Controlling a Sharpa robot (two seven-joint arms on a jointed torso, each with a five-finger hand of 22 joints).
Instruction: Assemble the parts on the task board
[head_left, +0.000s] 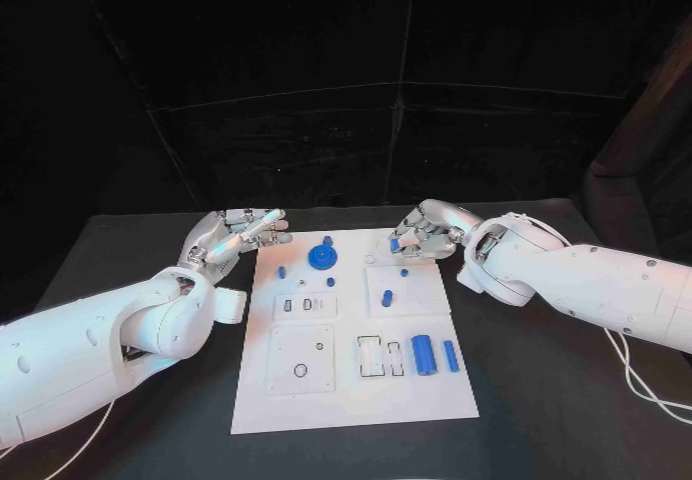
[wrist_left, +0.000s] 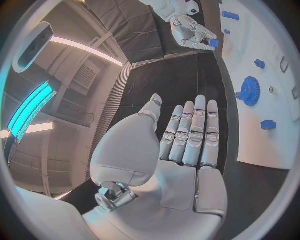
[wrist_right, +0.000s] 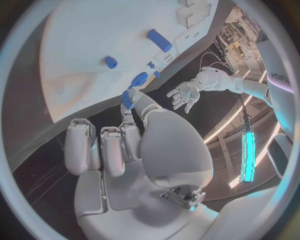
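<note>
The task board (head_left: 353, 400) is lying flat on the black table (head_left: 577, 400), occupying the centre of the head view with its long axis running from the frame's upper middle toward the bottom.

The left hand (head_left: 235, 238) is hovering at the board's upper left corner, fingers (wrist_left: 190, 132) extended side by side and released, grasping nothing. The right hand (head_left: 423, 236) is positioned at the board's upper right edge and is pinching a small blue part (wrist_right: 127, 99) between its fingertips; the remaining fingers are curled inward.

A blue gear (head_left: 323, 258) is resting near the board's upper centre, with a small blue piece (head_left: 283, 270) to its left. A short blue peg (head_left: 387, 297) is lying right of centre.

In the lower right area of the board, a large blue cylinder (head_left: 423, 355) and a thinner blue pin (head_left: 450, 356) are lying side by side, close together, both with long axes running top to bottom in the frame, parallel to the board's long side.
</note>
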